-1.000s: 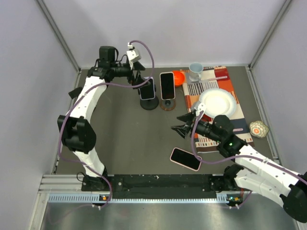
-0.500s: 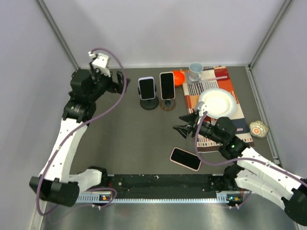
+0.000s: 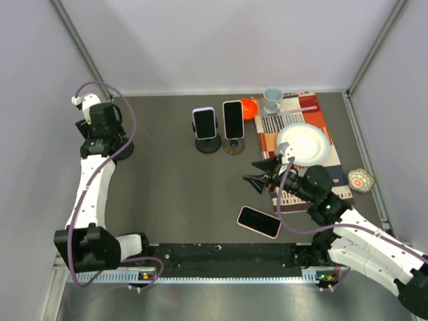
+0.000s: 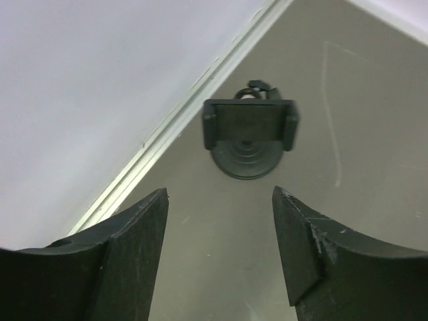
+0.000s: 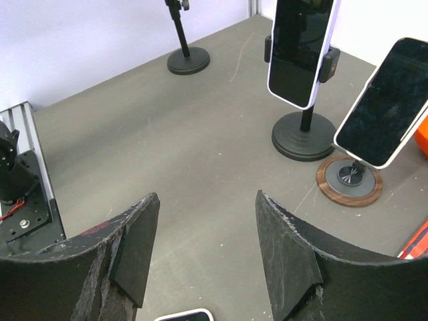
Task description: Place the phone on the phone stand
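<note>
Low in the overhead frame, just below the spread, empty right gripper [image 3: 249, 171], the phone [image 3: 259, 221] lies flat, long axis slanting toward lower right, while the farther left gripper [image 4: 219, 200], likewise parted and apparently empty, faces the bare stand [image 4: 249, 127] at far left.

Mid-table [image 3: 180, 187] open, free passage. Empty stand [image 4: 249, 127] close by left wall rail [image 4: 174, 120] (side access tight). Two loaded stands [image 3: 207, 137] crowd back centre, narrow gap between. Flat phone [image 3: 259, 221] unobstructed from above; placemat [image 3: 267, 125] clutter just beyond.

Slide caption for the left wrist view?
Open left gripper faces an empty phone stand beside the wall.
</note>
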Tool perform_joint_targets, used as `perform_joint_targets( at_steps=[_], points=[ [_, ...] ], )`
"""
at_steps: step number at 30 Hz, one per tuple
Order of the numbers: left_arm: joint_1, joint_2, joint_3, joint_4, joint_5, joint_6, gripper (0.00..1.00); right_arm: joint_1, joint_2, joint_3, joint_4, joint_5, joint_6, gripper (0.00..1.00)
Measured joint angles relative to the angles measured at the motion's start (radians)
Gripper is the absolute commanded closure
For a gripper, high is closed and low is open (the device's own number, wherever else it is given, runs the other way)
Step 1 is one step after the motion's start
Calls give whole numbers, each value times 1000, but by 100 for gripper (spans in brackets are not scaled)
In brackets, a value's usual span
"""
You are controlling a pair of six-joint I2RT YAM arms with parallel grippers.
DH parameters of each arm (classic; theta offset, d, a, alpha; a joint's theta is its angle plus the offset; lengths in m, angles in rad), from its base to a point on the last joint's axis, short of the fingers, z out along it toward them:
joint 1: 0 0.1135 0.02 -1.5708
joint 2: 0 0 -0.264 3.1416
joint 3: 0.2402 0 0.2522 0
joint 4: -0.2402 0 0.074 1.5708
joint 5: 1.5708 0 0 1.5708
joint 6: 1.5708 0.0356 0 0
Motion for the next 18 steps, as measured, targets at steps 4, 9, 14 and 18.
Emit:
perform_joint_targets(
  at_steps=[4, 9, 14, 18],
  points=[
    [41, 40, -40, 14, -32, -25, 45, 0, -14, 0, -2, 0, 0, 40],
    [66, 71, -62, 58, -74, -6, 55, 0, -26, 0, -4, 3, 0, 40],
    [99, 122, -62, 118, -22, 36, 54, 0, -26, 0, -6, 3, 0, 40],
    [104, 148, -67, 173, 24, 86, 57, 0, -26, 0, -7, 3, 0, 40]
  ],
)
